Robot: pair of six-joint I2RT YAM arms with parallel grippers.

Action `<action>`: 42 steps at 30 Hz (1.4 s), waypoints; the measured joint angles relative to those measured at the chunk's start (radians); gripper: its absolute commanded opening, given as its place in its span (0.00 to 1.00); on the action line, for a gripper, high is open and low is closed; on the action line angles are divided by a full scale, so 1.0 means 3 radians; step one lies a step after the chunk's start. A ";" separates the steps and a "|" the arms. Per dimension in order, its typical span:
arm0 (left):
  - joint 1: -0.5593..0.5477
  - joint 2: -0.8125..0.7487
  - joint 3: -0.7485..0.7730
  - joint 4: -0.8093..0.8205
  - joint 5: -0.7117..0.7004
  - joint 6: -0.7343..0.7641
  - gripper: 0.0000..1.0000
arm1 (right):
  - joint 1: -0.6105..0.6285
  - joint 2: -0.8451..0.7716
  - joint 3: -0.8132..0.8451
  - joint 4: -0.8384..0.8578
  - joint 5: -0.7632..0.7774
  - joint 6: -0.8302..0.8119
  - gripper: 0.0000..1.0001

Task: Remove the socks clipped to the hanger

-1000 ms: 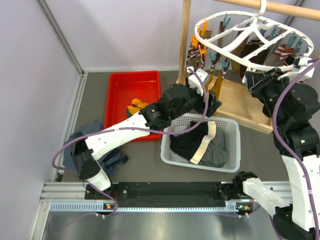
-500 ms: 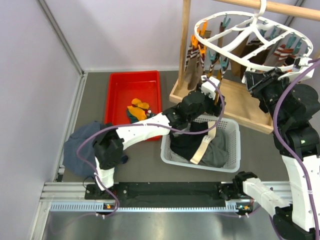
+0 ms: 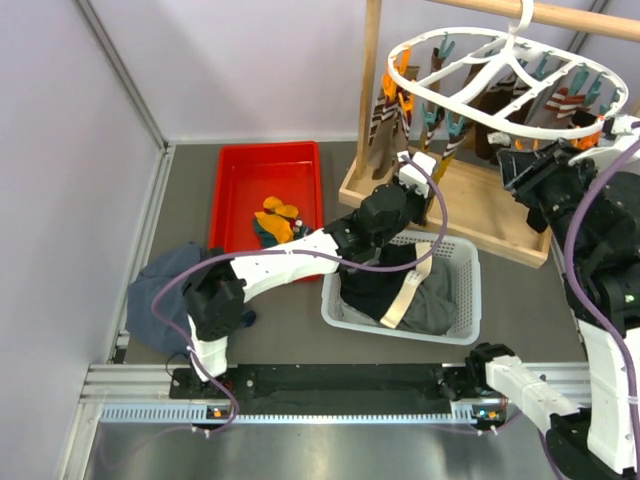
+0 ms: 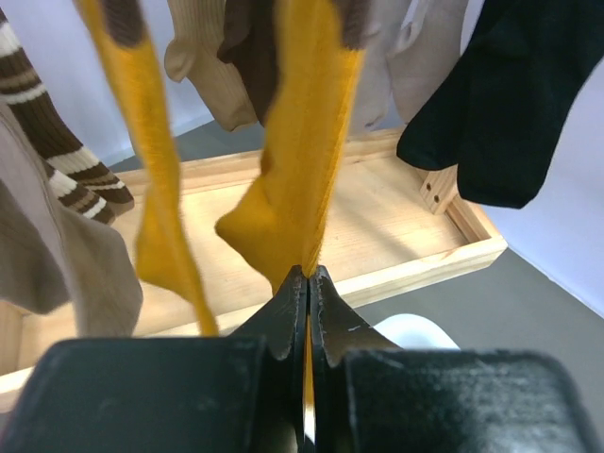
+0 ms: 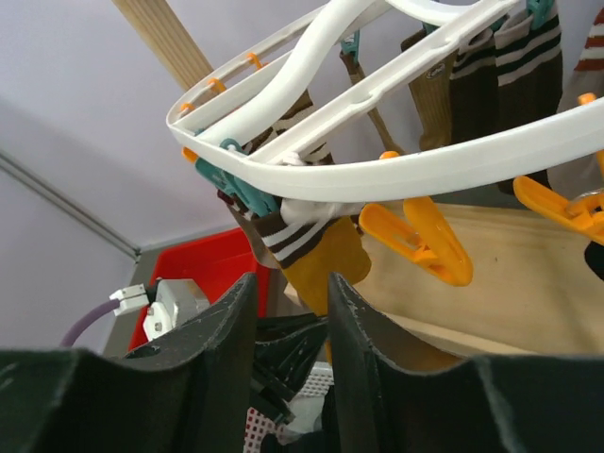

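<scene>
Socks [image 3: 385,125] are mostly left clipped to the hanger [image 5: 425,175]. One mustard sock [image 4: 297,142] is pinched in the left gripper [image 4: 309,283]; the right gripper [image 5: 291,283] is seen ajar, empty.

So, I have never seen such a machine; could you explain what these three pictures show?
These are two white robot arms on a dark grey table. One picture looks down from above; the other two come from cameras on each wrist. A white plastic oval hanger with clipped socks hangs on a wooden rack. On the table lie a red plastic tray with socks, a white basket of dark clothes and a blue-grey garment. The left tool is shut on a mustard-yellow sock. The right tool is open near the hanger's rim, holding nothing.
</scene>
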 measured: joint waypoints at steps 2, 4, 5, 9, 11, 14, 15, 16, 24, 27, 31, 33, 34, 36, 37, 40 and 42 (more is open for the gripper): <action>-0.0036 -0.0067 -0.0052 0.0005 -0.0043 0.0042 0.00 | 0.0001 -0.0028 0.0104 -0.0128 -0.0001 -0.0028 0.42; -0.0071 -0.0112 -0.0079 0.0010 -0.0080 0.0076 0.00 | 0.0000 -0.0056 0.0188 -0.0243 -0.0011 -0.0056 0.46; -0.0093 -0.0135 -0.0092 0.0018 -0.0102 0.0098 0.00 | 0.0000 -0.0069 0.0233 -0.0305 -0.0013 -0.0058 0.48; -0.0181 -0.0220 -0.0155 0.0070 -0.0201 0.0200 0.00 | 0.0000 -0.0083 0.0493 -0.0557 -0.0036 -0.0116 0.48; -0.0237 -0.0252 -0.0169 0.0090 -0.0266 0.0254 0.00 | 0.0000 -0.0070 0.0627 -0.0674 -0.0080 -0.0140 0.50; -0.0318 -0.0272 -0.0192 0.0160 -0.0347 0.0324 0.00 | 0.0001 0.0032 0.0886 -0.0799 -0.0207 -0.0174 0.55; -0.0347 -0.0273 -0.0200 0.0179 -0.0383 0.0345 0.00 | 0.0000 0.0097 0.0999 -0.0849 -0.0256 -0.0196 0.57; -0.0388 -0.0273 -0.0203 0.0200 -0.0425 0.0389 0.00 | 0.0001 0.0182 0.1133 -0.0890 -0.0304 -0.0216 0.58; -0.0637 -0.0273 -0.0221 0.0275 -0.0615 0.0633 0.00 | 0.0005 0.0750 0.1539 -0.1027 -0.0530 -0.0454 0.59; -0.0676 -0.0273 -0.0221 0.0277 -0.0657 0.0694 0.00 | 0.0084 0.0867 0.1500 -0.1036 -0.0580 -0.0539 0.58; -0.0684 -0.0273 -0.0221 0.0300 -0.0706 0.0767 0.00 | 0.0449 0.0973 0.1469 -0.1047 -0.0467 -0.0670 0.58; -0.0685 -0.0273 -0.0221 0.0310 -0.0735 0.0811 0.00 | 0.0665 0.1020 0.1469 -0.1041 -0.0367 -0.0730 0.58; -0.0689 -0.0273 -0.0221 0.0310 -0.0749 0.0828 0.00 | 0.0744 0.1047 0.1469 -0.1039 -0.0309 -0.0757 0.58; -0.0702 -0.0273 -0.0221 0.0317 -0.0771 0.0858 0.00 | 0.0858 0.1100 0.1469 -0.1019 -0.0196 -0.0802 0.58; -0.0712 -0.0273 -0.0221 0.0323 -0.0782 0.0880 0.00 | 0.0914 0.1138 0.1471 -0.0999 -0.0104 -0.0827 0.59; -0.0741 -0.0273 -0.0221 0.0332 -0.0801 0.0927 0.00 | 0.0984 0.1254 0.1471 -0.0956 0.0092 -0.0904 0.59; -0.0755 -0.0273 -0.0221 0.0338 -0.0821 0.0959 0.00 | 0.0991 0.1324 0.1466 -0.0921 0.0184 -0.0961 0.59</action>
